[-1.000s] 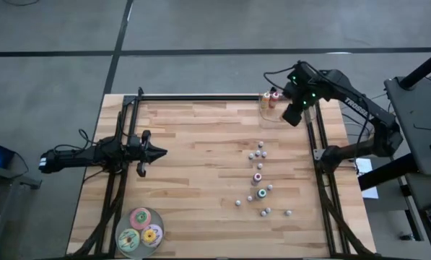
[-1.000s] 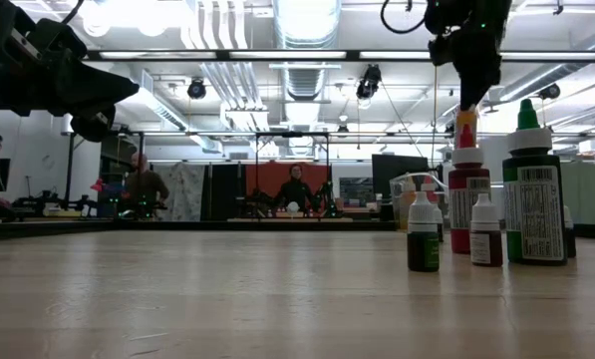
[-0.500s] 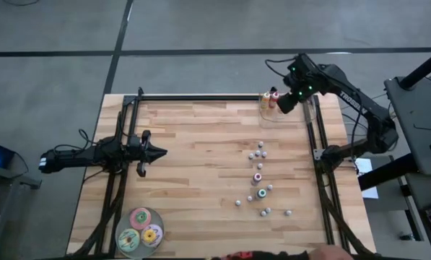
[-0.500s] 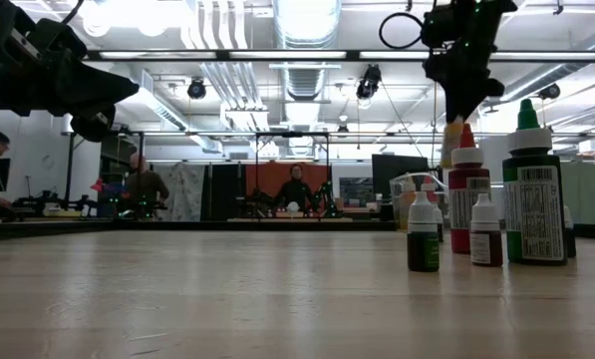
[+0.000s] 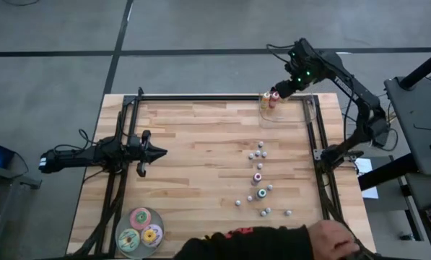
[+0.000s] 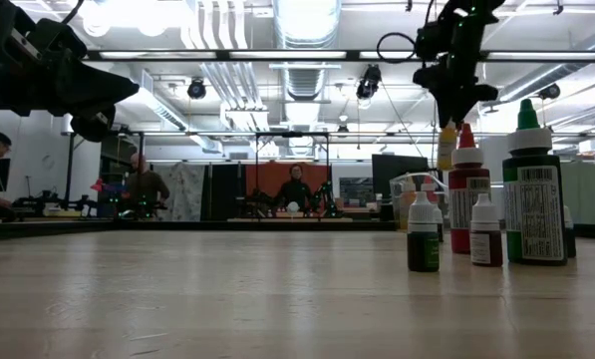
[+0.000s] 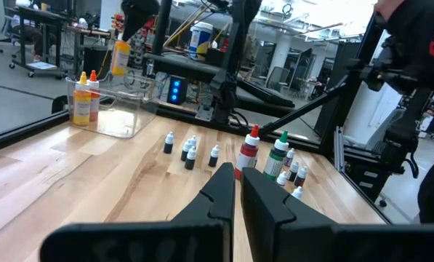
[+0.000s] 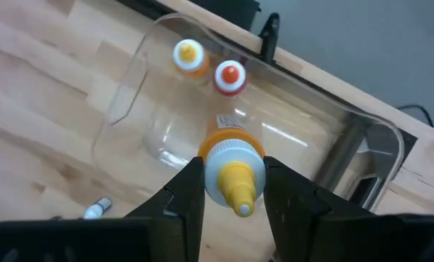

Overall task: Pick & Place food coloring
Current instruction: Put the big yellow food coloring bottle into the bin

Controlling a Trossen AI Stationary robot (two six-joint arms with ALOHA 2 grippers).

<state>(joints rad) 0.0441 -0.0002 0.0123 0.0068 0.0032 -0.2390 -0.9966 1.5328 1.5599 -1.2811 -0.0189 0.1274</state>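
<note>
**Ana:** Wooden planks run the length of the tabletop (image 5: pixel 193 144), with a workshop and seated people beyond it. Where's the bottle in play?

**Ben:** Up in the air at the far right corner. The right hand (image 8: pixel 231 191) is clenched on a yellow bottle (image 8: pixel 230 164), one finger pressing each side of its collar.

**Ana:** And where does it need to go?

**Ben:** My guess is the clear bin (image 8: pixel 137 80). From the wrist view, the bottle hangs almost straight over the bin's open mouth, long axis upright, body pointing down into it. An orange-capped bottle (image 8: pixel 188 56) and a red-capped bottle (image 8: pixel 230 76) already stand together in the bin's far corner, so the free floor lies beside them.

**Ana:** Arm pose?

**Ben:** The right arm reaches out high, with the wrist aimed down at the bin; from table level the bottle sits well clear of the wood. A straight descent looks enough.

**Ana:** The other arm?

**Ben:** The left hand (image 7: pixel 235 191) waits low on the left side, fingers pressed together and gripping nothing. The loose small bottles (image 5: pixel 258 173) stay scattered right of centre, nearer the right arm.
</note>
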